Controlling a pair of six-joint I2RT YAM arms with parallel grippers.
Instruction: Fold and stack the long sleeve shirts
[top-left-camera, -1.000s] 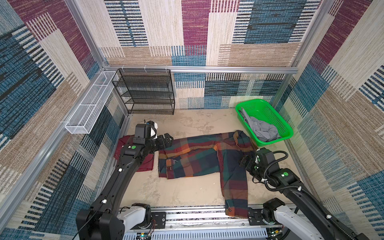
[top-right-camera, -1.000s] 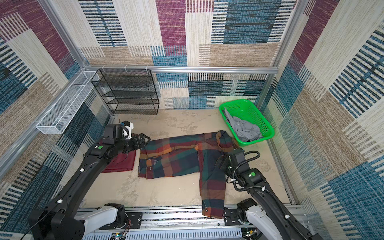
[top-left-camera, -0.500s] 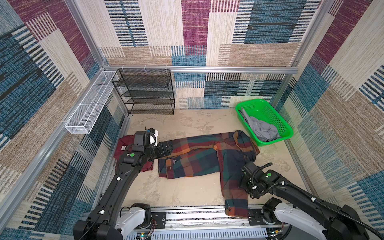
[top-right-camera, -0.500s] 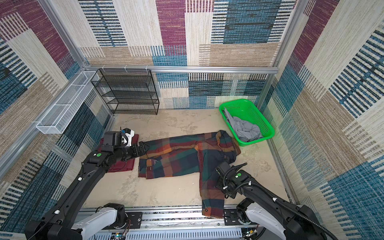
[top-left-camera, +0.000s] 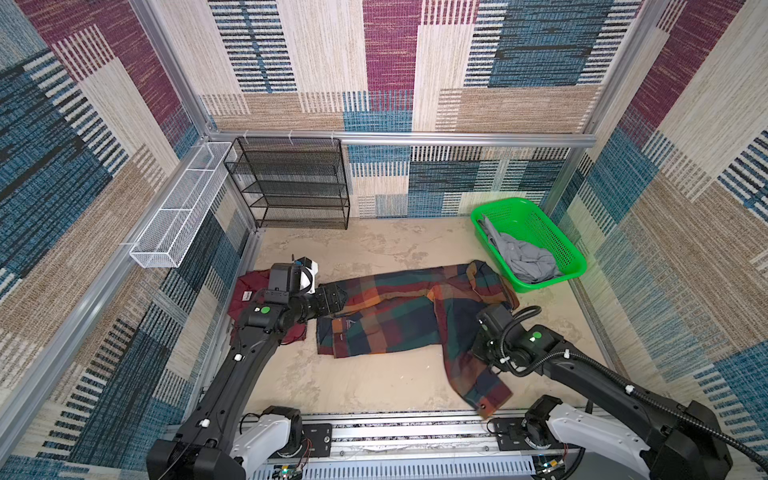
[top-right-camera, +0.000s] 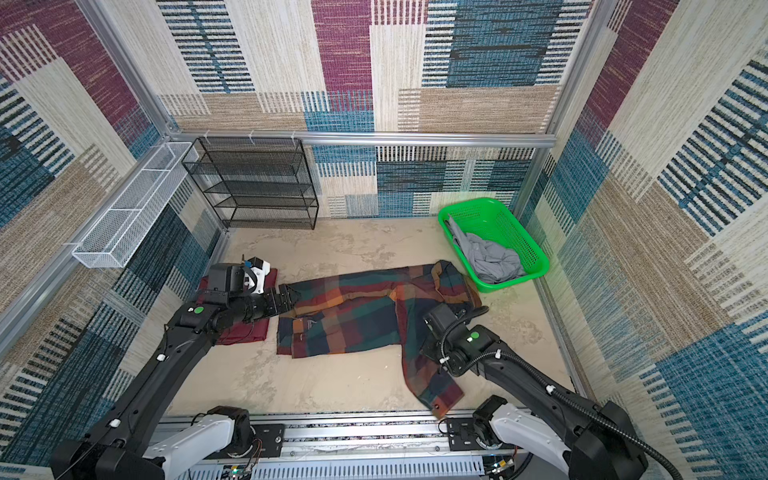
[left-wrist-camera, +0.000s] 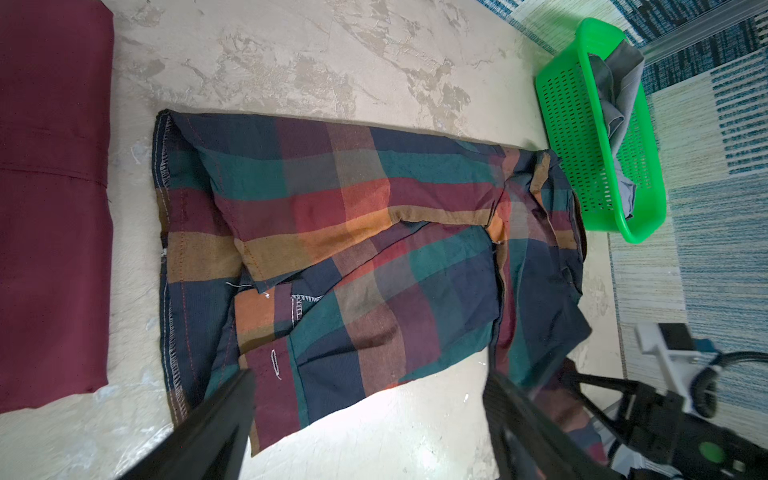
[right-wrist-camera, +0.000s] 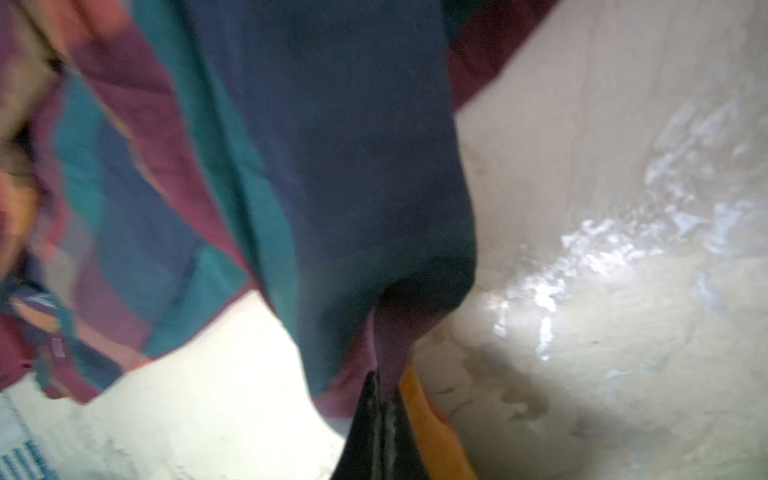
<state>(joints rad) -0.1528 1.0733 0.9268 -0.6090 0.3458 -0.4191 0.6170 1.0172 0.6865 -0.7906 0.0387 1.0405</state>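
Plaid shirt (top-left-camera: 386, 320) lies spread mid-table, one sleeve trailing toward five o'clock. The right gripper (right-wrist-camera: 380, 390) is pinched tight on that sleeve. The left gripper (left-wrist-camera: 368, 376) hangs wide open and empty over the shirt's nine o'clock edge. The sleeve fold seems in hand; next, the sleeve likely needs carrying across the body.

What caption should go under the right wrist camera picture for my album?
The right pincer clamps a fold of the plaid shirt over the beige tabletop.
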